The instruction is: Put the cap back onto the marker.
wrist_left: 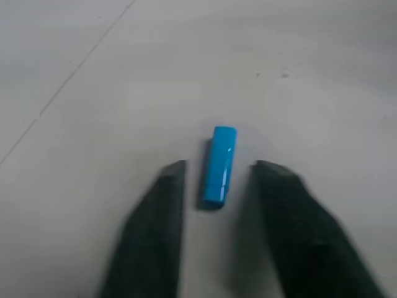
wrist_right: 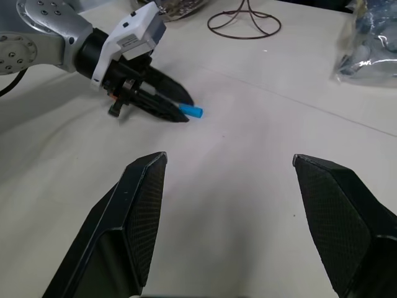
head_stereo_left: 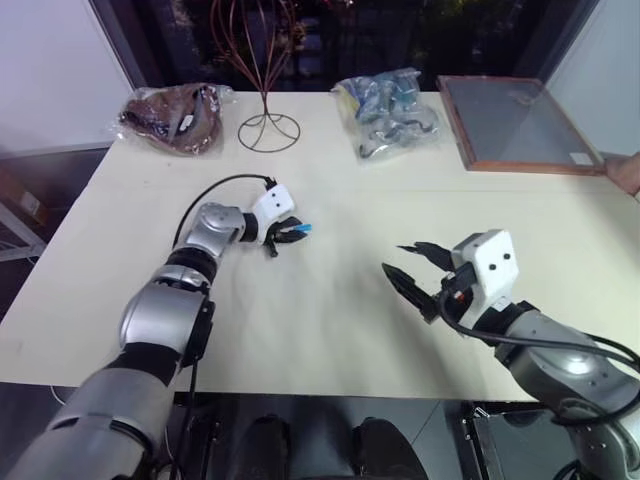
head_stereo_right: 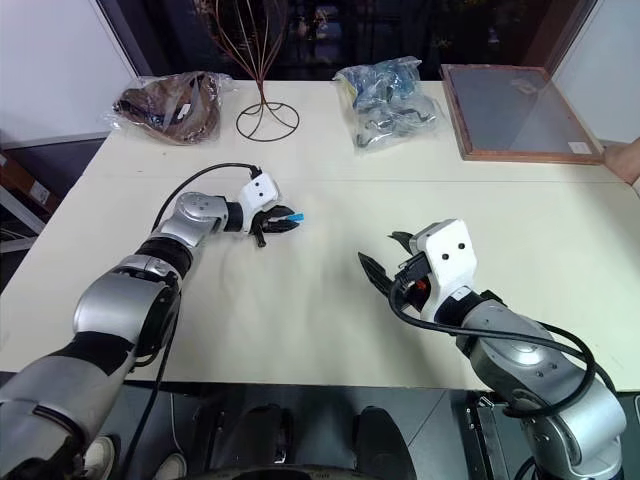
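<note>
The cap point(wrist_left: 219, 166) is a small bright-blue cylinder lying flat on the cream table point(head_stereo_left: 330, 320), left of centre. My left gripper point(head_stereo_left: 296, 231) reaches low over the table to it. The cap point(wrist_right: 193, 112) lies between the two black fingertips, its far end poking out past them. In the left wrist view the fingers point(wrist_left: 155, 211) stand narrowly apart, with a thin gap on each side of the cap, so this gripper is open. My right gripper point(wrist_right: 229, 159) hovers part open and empty over the near right part of the table. The marker is out of view.
Along the far edge stand a brown bag point(head_stereo_left: 175, 118), a wire stand point(head_stereo_left: 267, 125), a clear bag of bluish items point(head_stereo_left: 390, 115) and a wood-framed tray point(head_stereo_left: 520, 125). A person's hand point(head_stereo_left: 628, 175) shows at the right edge.
</note>
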